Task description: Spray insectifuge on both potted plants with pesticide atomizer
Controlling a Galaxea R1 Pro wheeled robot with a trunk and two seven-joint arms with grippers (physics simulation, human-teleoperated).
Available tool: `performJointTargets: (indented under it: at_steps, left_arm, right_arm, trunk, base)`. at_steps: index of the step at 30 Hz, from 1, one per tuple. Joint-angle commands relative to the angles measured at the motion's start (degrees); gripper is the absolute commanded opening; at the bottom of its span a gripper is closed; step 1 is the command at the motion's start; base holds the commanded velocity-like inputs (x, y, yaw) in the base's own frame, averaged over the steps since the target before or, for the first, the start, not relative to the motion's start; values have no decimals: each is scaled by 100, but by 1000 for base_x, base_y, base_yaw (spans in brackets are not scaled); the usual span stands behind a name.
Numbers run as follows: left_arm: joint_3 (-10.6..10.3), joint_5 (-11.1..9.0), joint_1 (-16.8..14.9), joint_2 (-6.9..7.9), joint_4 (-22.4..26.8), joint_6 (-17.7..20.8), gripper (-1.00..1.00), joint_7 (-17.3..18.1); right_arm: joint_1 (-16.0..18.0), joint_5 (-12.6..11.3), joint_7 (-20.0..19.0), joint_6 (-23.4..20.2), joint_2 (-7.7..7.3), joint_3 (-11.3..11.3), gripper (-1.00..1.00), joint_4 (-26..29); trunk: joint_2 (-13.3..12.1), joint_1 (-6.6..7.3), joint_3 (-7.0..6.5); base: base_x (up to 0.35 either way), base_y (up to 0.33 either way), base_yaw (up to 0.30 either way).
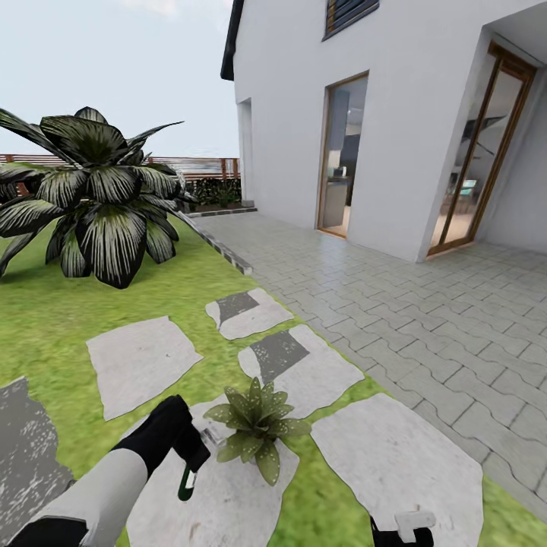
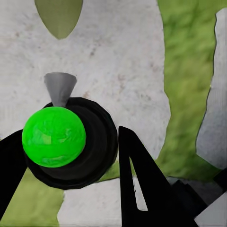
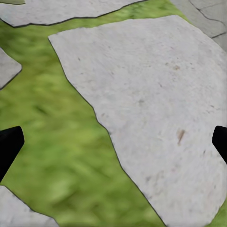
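Note:
One potted plant (image 1: 257, 425), a small rosette of pointed green leaves, stands on a pale stepping stone (image 1: 228, 501) in the garden lawn (image 1: 53, 319). Just left of it my left gripper (image 1: 190, 454) is shut on the pesticide atomizer (image 1: 187, 482), whose pale spray top points toward the plant. In the left wrist view the atomizer (image 2: 53, 136) is seen end-on between the black fingers (image 2: 142, 184), with its grey nozzle over the stone and a leaf tip (image 2: 59, 16) beyond. My right gripper (image 1: 403, 532) hangs open over a stone (image 3: 156, 94) and grass, holding nothing.
A big dark plant with striped broad leaves (image 1: 91, 197) stands at the left on the lawn. Several stepping stones (image 1: 140, 361) lie around. A grey paved patio (image 1: 425, 319) and the white house with glass doors (image 1: 342, 156) are to the right. A brown fence (image 1: 197, 163) closes the back.

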State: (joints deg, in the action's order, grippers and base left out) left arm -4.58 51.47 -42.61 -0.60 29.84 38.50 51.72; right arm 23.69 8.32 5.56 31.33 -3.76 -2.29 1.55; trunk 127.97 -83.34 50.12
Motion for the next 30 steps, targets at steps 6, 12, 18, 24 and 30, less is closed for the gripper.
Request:
performJointTargets:
  at_steps: [6, 12, 18, 24, 30]
  left_arm:
    - [-23, 38, 53, 341, -72, 6, -100, 39]
    - [-35, 82, 153, 391, -222, -48, -100, -17]
    - [-18, 83, 157, 354, -180, -46, -100, -28]
    - [-21, 83, 178, 490, -261, -99, -100, -80]
    - [-10, 65, 362, 531, -354, -114, -100, -173]
  right_arm:
    - [4, 65, 33, 15, -2, -17, 100, -5]
    - [4, 65, 33, 14, -2, -17, 100, -5]
    - [4, 65, 33, 13, -2, -17, 100, -5]
    - [4, 65, 33, 13, -2, -17, 100, -5]
    - [4, 65, 33, 13, -2, -17, 100, -5]
  trunk:
    - [2, 1, 6]
    - [2, 1, 6]
    - [2, 1, 6]
    - [2, 1, 6]
    - [2, 1, 6]
  base:
    - [0, 0, 0]
    - [0, 0, 0]
    - [202, 123, 0]
    - [137, 85, 0]
    - [3, 2, 0]
